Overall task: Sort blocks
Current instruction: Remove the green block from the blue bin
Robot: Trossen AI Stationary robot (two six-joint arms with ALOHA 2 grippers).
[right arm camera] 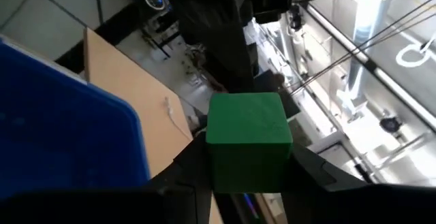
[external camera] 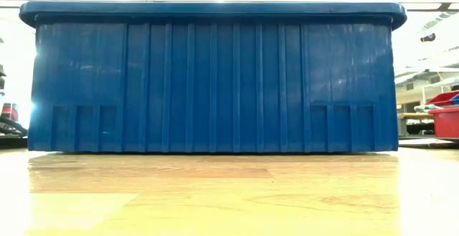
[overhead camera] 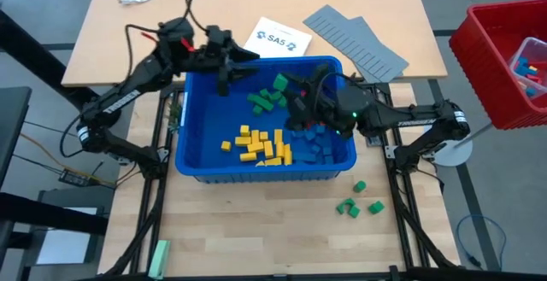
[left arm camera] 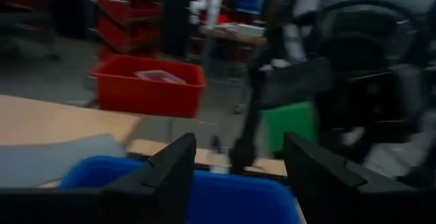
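Scene: We look down on a wooden tabletop with a deep blue bin at its middle and one dark arm at each side of it.

Blocks in the bin: Small bricks lie in loose colour groups on the bin floor: yellow blocks toward the near wall, green blocks toward the far wall, and blue blocks toward the right near corner, hard to pick out against the blue floor.

Blocks outside: A few loose green blocks rest on the tabletop just beside the bin's right near corner.

Right pincer: The right pincer sits high over the bin's right side and is pinching one green block between its two fingers; the block fills the gap squarely.

Left pincer: The left pincer hovers over the bin's far left corner with its fingers spread and nothing between them.

Other things: Grey ridged panels and a white card lie toward the far edge; a red crate stands off the right side; a pale green bar lies at the near left edge.

Handling: We judge the blocks to be light, rigid plastic with smooth, somewhat slippery faces. They should be taken across two opposite flat sides, centred, since a corner grip could let one twist out.
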